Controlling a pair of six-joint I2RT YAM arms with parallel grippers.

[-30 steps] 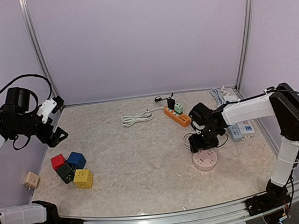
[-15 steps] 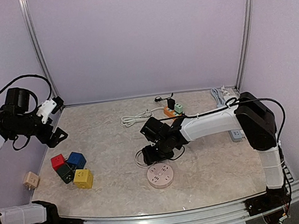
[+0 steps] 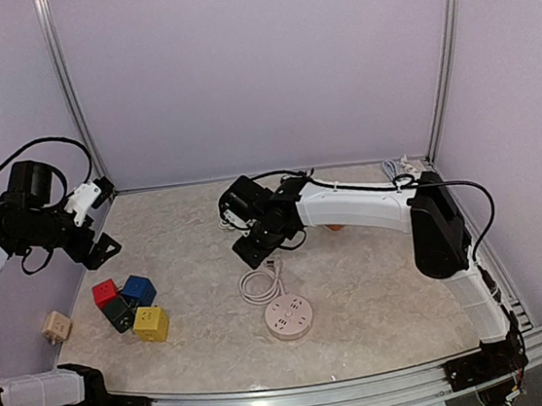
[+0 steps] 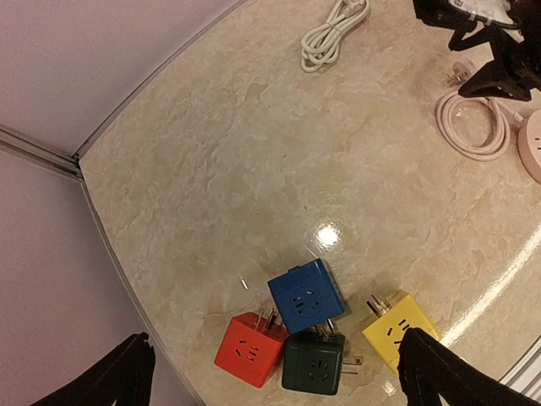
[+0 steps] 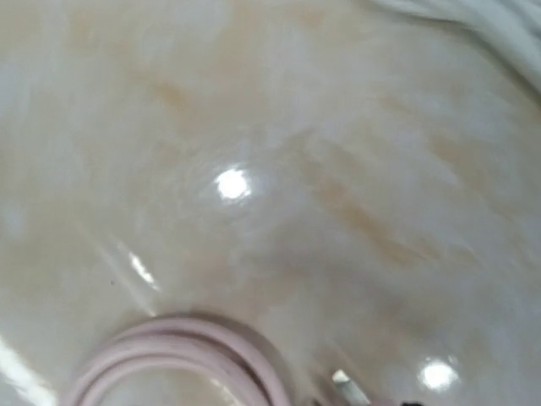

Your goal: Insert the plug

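Observation:
My right gripper (image 3: 257,252) reaches far left over the middle of the table, low over the surface. It is still partly open above the pink plug (image 4: 459,74), whose metal prongs (image 5: 345,385) show at the bottom of the blurred right wrist view; its own fingers do not show there. The plug's pink cord (image 3: 261,284) lies coiled beside the round pink power strip (image 3: 290,316). My left gripper (image 4: 283,381) hangs open and empty, high at the left wall above the coloured cube sockets.
Red (image 3: 105,291), blue (image 3: 140,288), dark green (image 3: 119,314) and yellow (image 3: 151,323) cube sockets cluster at the left. A coiled white cord (image 4: 330,38) lies at the back. A beige cube (image 3: 56,326) sits at the far left edge.
My right arm has swung from the right side to left of centre, dragging the pink cord and round strip with it. The left arm has not moved.

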